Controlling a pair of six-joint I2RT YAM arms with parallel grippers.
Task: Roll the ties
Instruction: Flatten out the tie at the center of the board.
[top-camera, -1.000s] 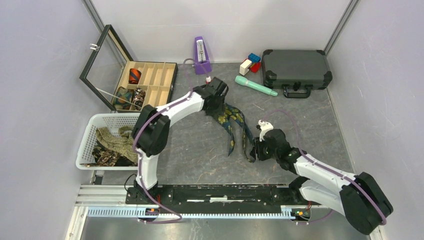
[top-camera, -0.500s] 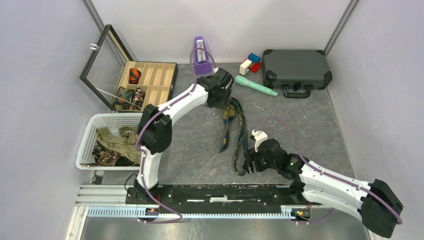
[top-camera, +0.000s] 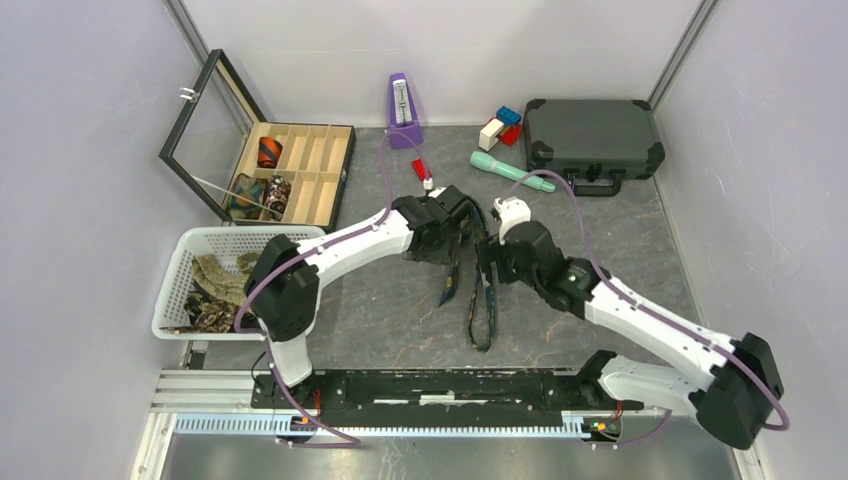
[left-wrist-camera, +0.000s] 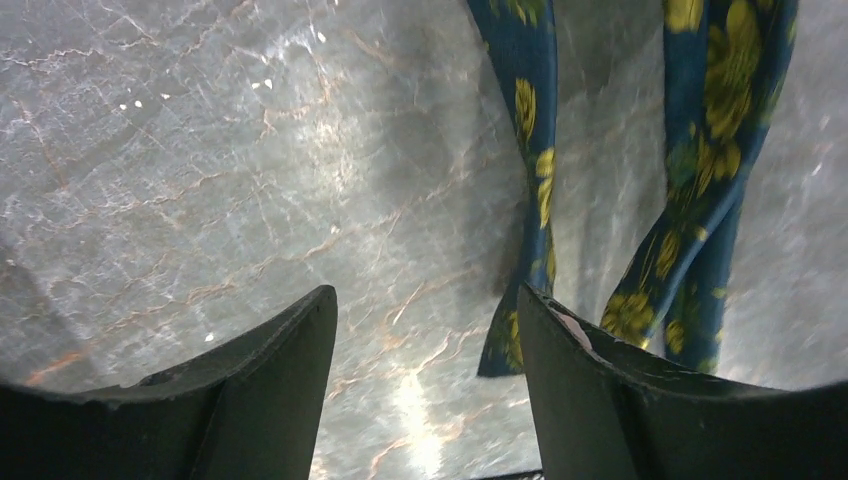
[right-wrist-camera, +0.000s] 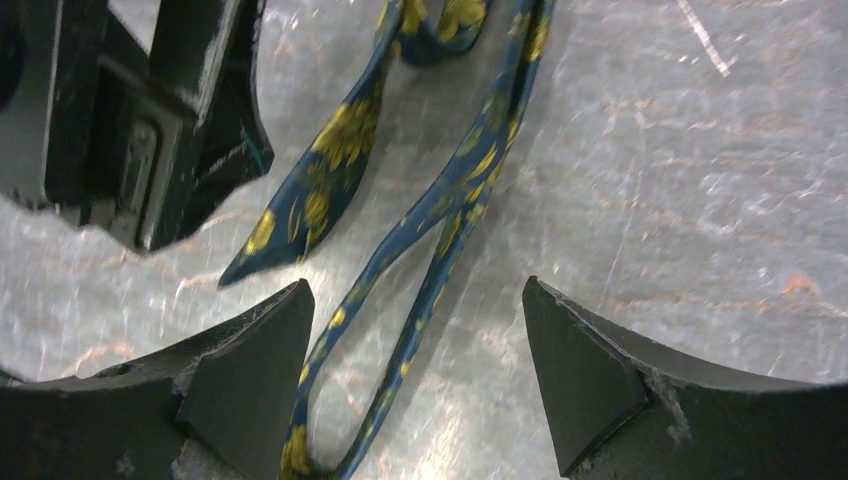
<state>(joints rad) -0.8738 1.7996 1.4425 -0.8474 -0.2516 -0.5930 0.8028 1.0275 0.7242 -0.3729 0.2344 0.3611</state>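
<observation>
One navy tie (top-camera: 482, 318) with yellow flowers lies loose on the grey table, folded into two long strips that run toward the near edge. My left gripper (top-camera: 462, 238) hangs open over its far part. In the left wrist view the strips (left-wrist-camera: 531, 150) lie to the right of the open left gripper (left-wrist-camera: 425, 312), and nothing sits between its fingers. My right gripper (top-camera: 488, 268) is open right beside the left one. In the right wrist view the tie's thin loop (right-wrist-camera: 440, 240) passes under the open right gripper (right-wrist-camera: 415, 300). More ties (top-camera: 232, 285) fill the white basket.
A white basket (top-camera: 176, 268) stands at the left. Behind it is an open wooden box (top-camera: 318, 172) with rolled ties (top-camera: 268, 152). At the back stand a purple metronome (top-camera: 403, 110), a red block (top-camera: 421, 167), a teal tool (top-camera: 510, 170) and a black case (top-camera: 592, 138).
Both grippers opened and let the tie go. The left gripper came nearer from the back. The right gripper swung from the tie's near end up beside the left one. The tie now lies stretched out.
</observation>
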